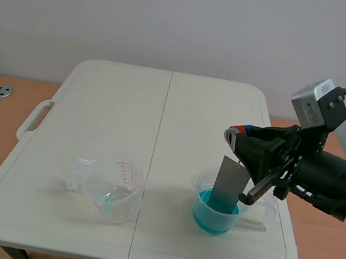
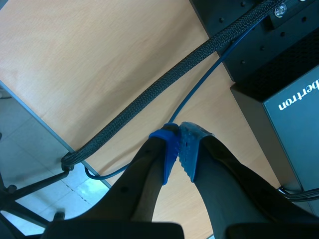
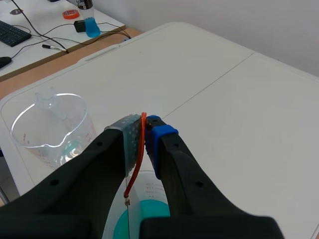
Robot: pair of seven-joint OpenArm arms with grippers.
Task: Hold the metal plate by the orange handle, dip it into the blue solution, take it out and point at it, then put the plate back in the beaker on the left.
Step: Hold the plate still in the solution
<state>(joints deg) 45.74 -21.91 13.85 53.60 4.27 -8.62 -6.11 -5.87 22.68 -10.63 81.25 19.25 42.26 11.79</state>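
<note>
My right gripper (image 1: pixel 240 138) is shut on the thin orange handle (image 3: pixel 139 154), pinched between its blue pads. From it the grey metal plate (image 1: pixel 228 183) hangs upright, its lower edge down inside the beaker of blue solution (image 1: pixel 215 214) at the table's front right. In the right wrist view the plate shows only edge-on below the handle, over the blue liquid (image 3: pixel 149 219). The clear beaker (image 1: pixel 112 192) on the left holds a little clear liquid. My left gripper (image 2: pixel 179 149) is shut on nothing, off the table over a wooden surface; it is not in the scene view.
The white folding table (image 1: pixel 161 121) has a seam down its middle and a handle at its left edge. Cables (image 2: pixel 164 84) and a black box (image 2: pixel 284 74) lie ahead of the left gripper. A desk with a keyboard and a bottle (image 3: pixel 89 20) stands beyond the table.
</note>
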